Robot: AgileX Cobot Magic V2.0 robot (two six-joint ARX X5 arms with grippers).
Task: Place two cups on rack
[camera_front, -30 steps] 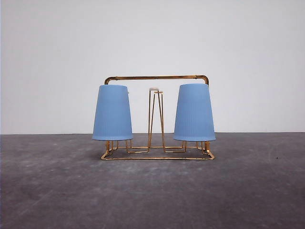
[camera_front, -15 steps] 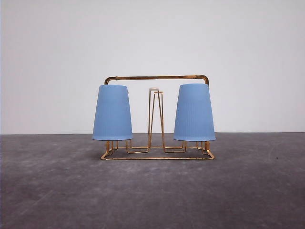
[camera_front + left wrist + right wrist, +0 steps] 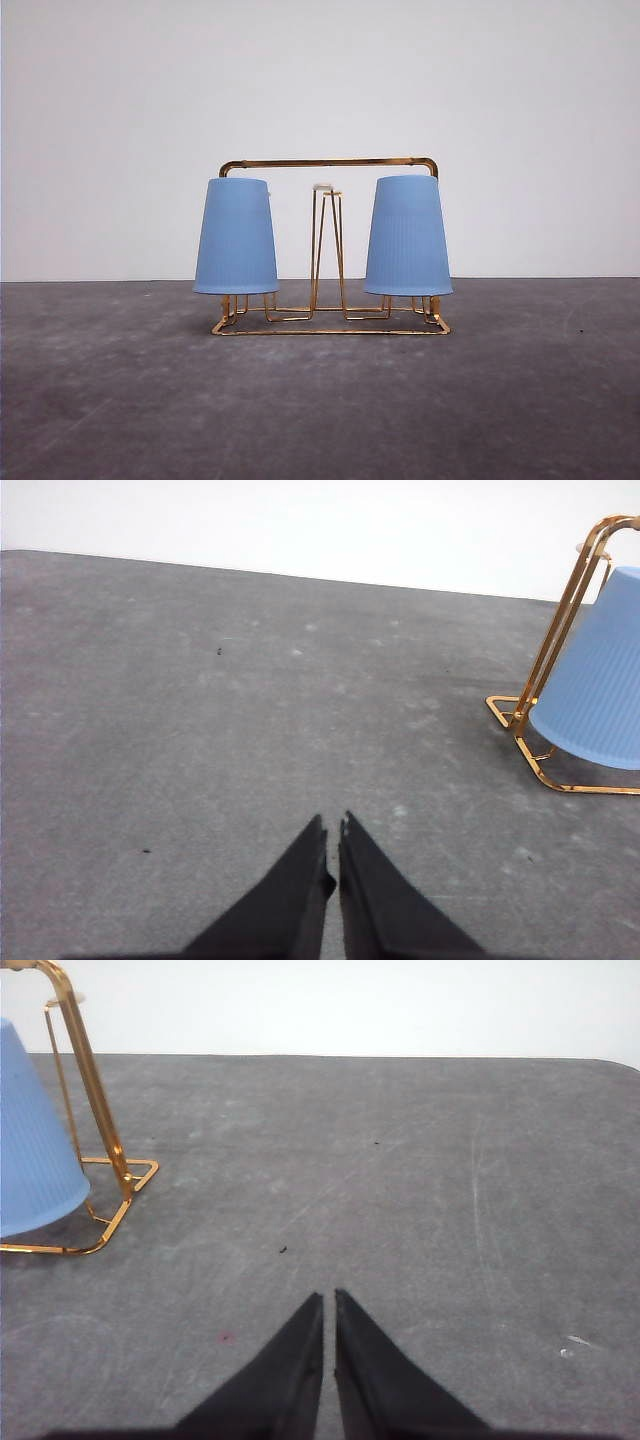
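Both your grippers, left (image 3: 332, 830) and right (image 3: 328, 1304), are closed on nothing, low over bare table (image 3: 320, 410). Your cups (image 3: 236, 238) (image 3: 407, 237) sit inverted on the rack (image 3: 330, 325), well apart from either.

In the front view we see each cup covering a peg of the rack (image 3: 330, 325) — the left cup (image 3: 236, 238) and the right cup (image 3: 407, 237) hide the pegs and their tips. The left wrist view cuts off its cup (image 3: 595, 685) and the rack's handle at the frame edge. The right wrist view crops its cup (image 3: 30, 1150) likewise — we cannot tell its top. Small dark specks on the table (image 3: 400, 1180) are too small to identify.
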